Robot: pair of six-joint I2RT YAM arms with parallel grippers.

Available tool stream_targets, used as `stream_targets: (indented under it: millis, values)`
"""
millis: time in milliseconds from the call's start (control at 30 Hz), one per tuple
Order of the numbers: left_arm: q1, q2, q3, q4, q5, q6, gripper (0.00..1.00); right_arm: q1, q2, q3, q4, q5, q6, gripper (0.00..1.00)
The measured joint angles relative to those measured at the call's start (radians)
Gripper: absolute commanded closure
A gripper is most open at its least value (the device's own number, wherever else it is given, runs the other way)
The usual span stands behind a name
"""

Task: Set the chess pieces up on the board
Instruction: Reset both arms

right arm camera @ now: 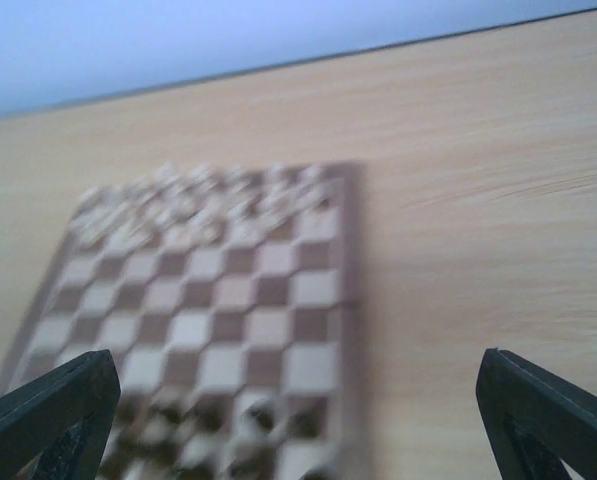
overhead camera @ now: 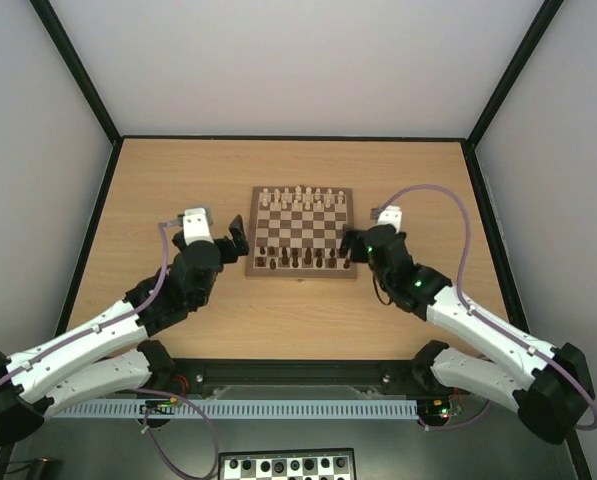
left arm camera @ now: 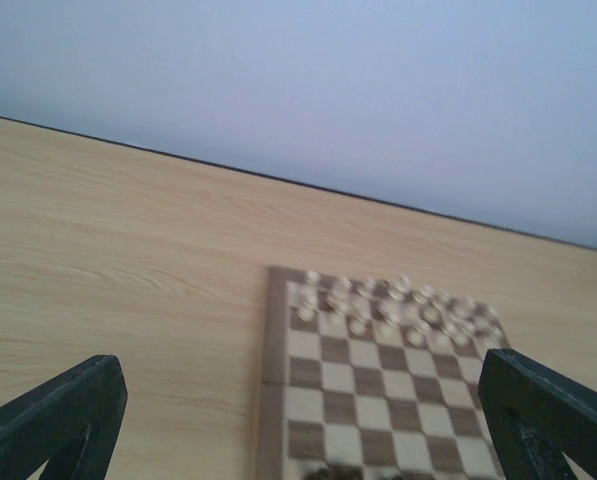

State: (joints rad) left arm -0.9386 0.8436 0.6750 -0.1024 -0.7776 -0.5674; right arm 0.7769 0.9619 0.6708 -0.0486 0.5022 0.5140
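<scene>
Top external view: the board (overhead camera: 301, 231) lies flat mid-table (overhead camera: 178, 180), square to the arms. The dark brown chess pieces (overhead camera: 300, 260) stand in the two rows nearest the arms, and the pale chessmen (overhead camera: 302, 196) line the two far rows. The left gripper (overhead camera: 216, 240) sits just off the board's near left corner and the right gripper (overhead camera: 376, 240) just off its near right corner. Both pairs of jaws are spread wide, grasping nothing. The right wrist view is blurred, so single pieces can hardly be told apart there.
</scene>
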Motion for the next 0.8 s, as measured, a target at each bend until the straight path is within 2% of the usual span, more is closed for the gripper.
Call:
stream_targets:
  millis: [167, 300, 433, 533, 633, 800]
  values:
    - [0.166, 0.012, -0.043, 0.112, 0.053, 0.038, 0.0, -0.272, 0.042, -0.035, 0.141, 0.051, -0.012, 0.01]
    - [0.27, 0.028, -0.088, 0.19, 0.067, 0.07, 0.01, -0.425, 0.037, -0.13, 0.269, 0.074, -0.017, 0.01]
    - [0.426, 0.042, -0.142, 0.265, 0.071, 0.091, 0.01, -0.507, 0.062, -0.227, 0.39, 0.098, -0.033, 0.01]
    - [0.533, 0.042, -0.238, 0.394, 0.095, 0.137, 0.01, -0.562, 0.161, -0.242, 0.473, 0.121, -0.039, 0.02]
    - [0.587, 0.071, -0.346, 0.52, 0.123, 0.19, 0.01, -0.597, 0.275, -0.242, 0.534, 0.158, -0.046, 0.01]
    - [0.669, 0.233, -0.36, 0.656, 0.167, 0.24, 0.0, -0.622, 0.385, -0.238, 0.631, 0.21, -0.082, 0.01]
